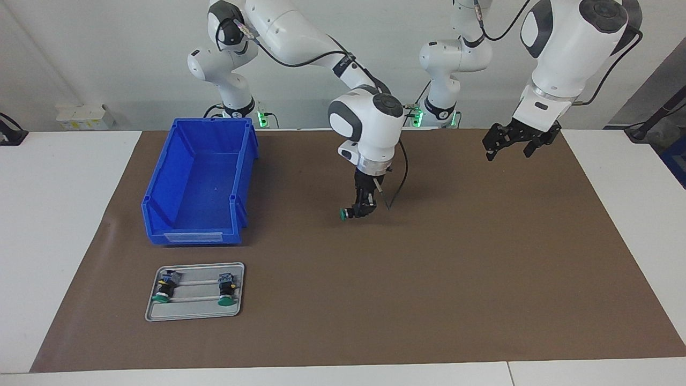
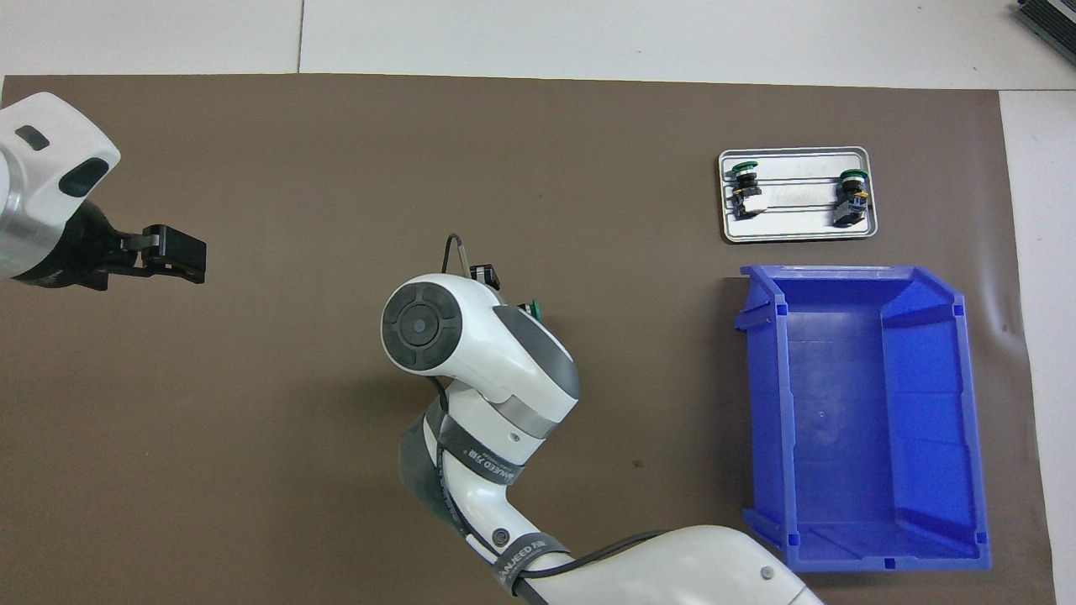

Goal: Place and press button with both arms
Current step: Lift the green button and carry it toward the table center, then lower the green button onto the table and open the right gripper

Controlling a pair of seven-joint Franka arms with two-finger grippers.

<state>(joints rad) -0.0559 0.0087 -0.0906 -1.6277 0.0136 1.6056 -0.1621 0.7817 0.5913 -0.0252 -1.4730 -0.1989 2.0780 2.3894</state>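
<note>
Right gripper (image 1: 358, 210) low over the middle of the brown mat (image 1: 482, 268), fingers clamped on a green-capped button (image 1: 343, 214) held sideways just above the mat, cap toward the right arm's end. Left gripper (image 1: 509, 145) hanging in the air over the mat toward the left arm's end, fingers spread apart, holding nothing, waiting. Empty blue bin (image 1: 201, 182) toward the right arm's end; just beside it, farther from the robots, a grey tray (image 1: 195, 316) with two more buttons (image 1: 163, 289) (image 1: 227, 292) lying apart on it. From overhead: right arm's wrist covering most of its gripper, only a sliver of green cap (image 2: 532, 309) showing; left gripper (image 2: 172, 254) well apart; bin (image 2: 857, 412) empty; tray (image 2: 799, 235) holding the two buttons near its ends.
</note>
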